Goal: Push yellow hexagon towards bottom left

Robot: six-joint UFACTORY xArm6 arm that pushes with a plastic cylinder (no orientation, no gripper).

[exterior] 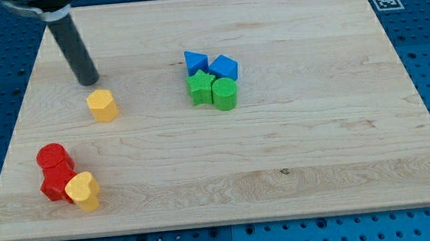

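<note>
The pale wooden worktop carries the yellow hexagon in its upper-left part, well above the red blocks. My tip, with no claw to open or close, stands just above-left of it. The hexagon looks light, rigid and free-sliding; I'd press its upper-right face.

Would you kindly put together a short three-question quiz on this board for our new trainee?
1. True or false: my tip touches the yellow hexagon.
2. Which blocks lie nearest the view's bottom left corner of the board? A) green B) red C) blue
3. Fill in: my tip stands toward the view's ____ of the yellow hexagon.

Key
1. False: a small gap shows.
2. B: the red blocks, beside the yellow heart.
3. Top, slightly left.
</note>
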